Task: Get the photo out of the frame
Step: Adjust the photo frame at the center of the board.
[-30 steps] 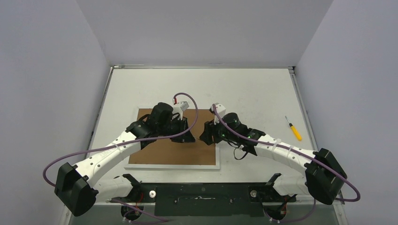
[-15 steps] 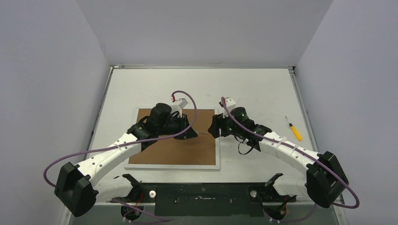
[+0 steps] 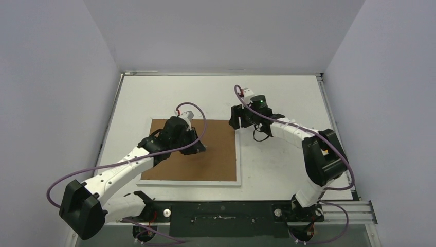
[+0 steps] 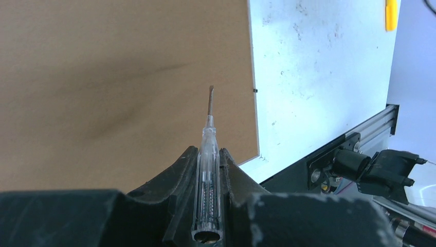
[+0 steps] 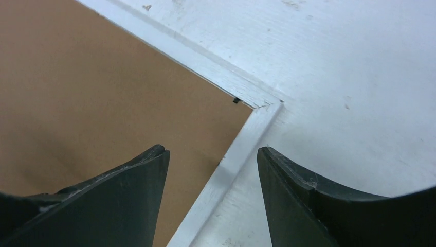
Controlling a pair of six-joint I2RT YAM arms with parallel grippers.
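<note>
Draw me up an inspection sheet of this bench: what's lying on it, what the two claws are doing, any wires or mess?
Surface: white table, lightly scuffed.
Job's things: frame lies face down with its brown back up; photo not seen.
Clutter: yellow-handled tool, only partly in view, on the table to the right of the frame.
Grippers: left gripper shut on a clear-handled screwdriver, tip over the frame's back; right gripper open, over the frame's far right corner.
Cables: purple cables loop along both arms.
Surroundings: plain pale walls on three sides; black mounting rail at the near edge.
</note>
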